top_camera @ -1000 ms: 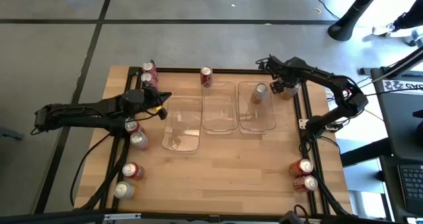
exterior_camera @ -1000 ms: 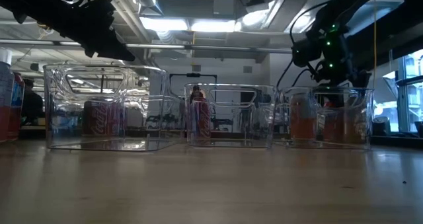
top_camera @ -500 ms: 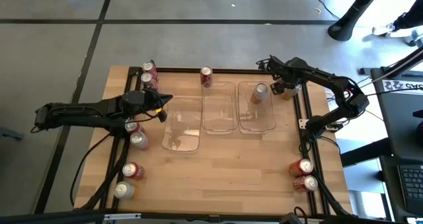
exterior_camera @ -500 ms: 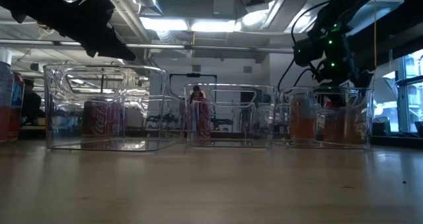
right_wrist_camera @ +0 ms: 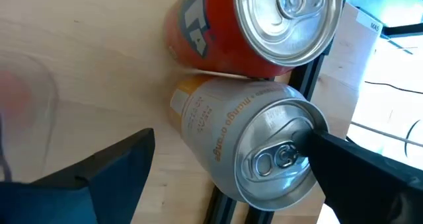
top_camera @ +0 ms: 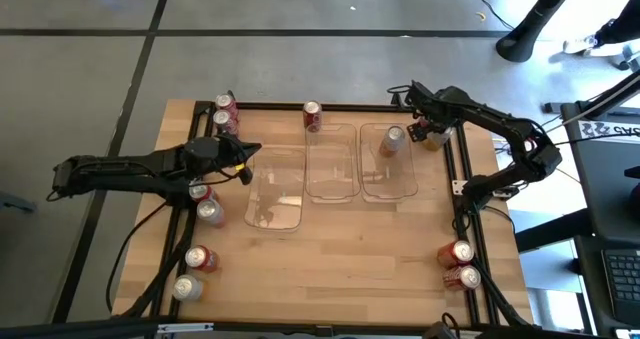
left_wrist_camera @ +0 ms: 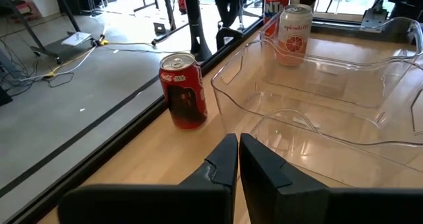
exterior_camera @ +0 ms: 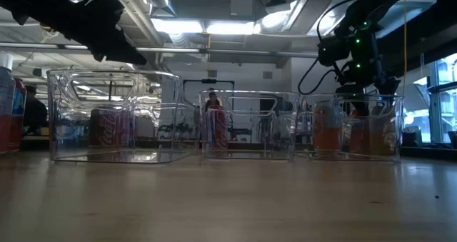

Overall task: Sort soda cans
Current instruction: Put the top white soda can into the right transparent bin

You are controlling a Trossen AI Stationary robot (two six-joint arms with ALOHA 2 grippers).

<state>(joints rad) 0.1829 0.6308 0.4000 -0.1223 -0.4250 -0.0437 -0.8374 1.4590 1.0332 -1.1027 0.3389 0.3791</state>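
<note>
My right gripper (right_wrist_camera: 231, 139) stands open, pointing steeply down over the table's far right corner (top_camera: 428, 131). Its fingers straddle an upright gold soda can (right_wrist_camera: 215, 121) with a silver top, which stands against an orange can (right_wrist_camera: 264, 26). My left gripper (left_wrist_camera: 238, 151) is shut and holds nothing, hovering by the left clear tray (top_camera: 275, 191). A pale can (top_camera: 393, 139) stands in the right tray (top_camera: 392, 174). A red can (left_wrist_camera: 184, 90) stands at the far edge (top_camera: 313, 116). My right gripper: one fingertip (right_wrist_camera: 324, 148) shows over the rim of the gold can's top (right_wrist_camera: 281, 154), the other finger (right_wrist_camera: 125, 168) stands off its side. I cannot tell whether either one touches the can. The can stands upright on the table.
A middle clear tray (top_camera: 333, 167) lies between the other two. Red cans stand along the left edge (top_camera: 222, 114) (top_camera: 205, 201) (top_camera: 195, 272), and two at the near right (top_camera: 463, 264). A black frame rail (top_camera: 462, 179) runs down the right side.
My right gripper has turned a little over the cans at the far right corner while staying open. No can or tray has moved.
</note>
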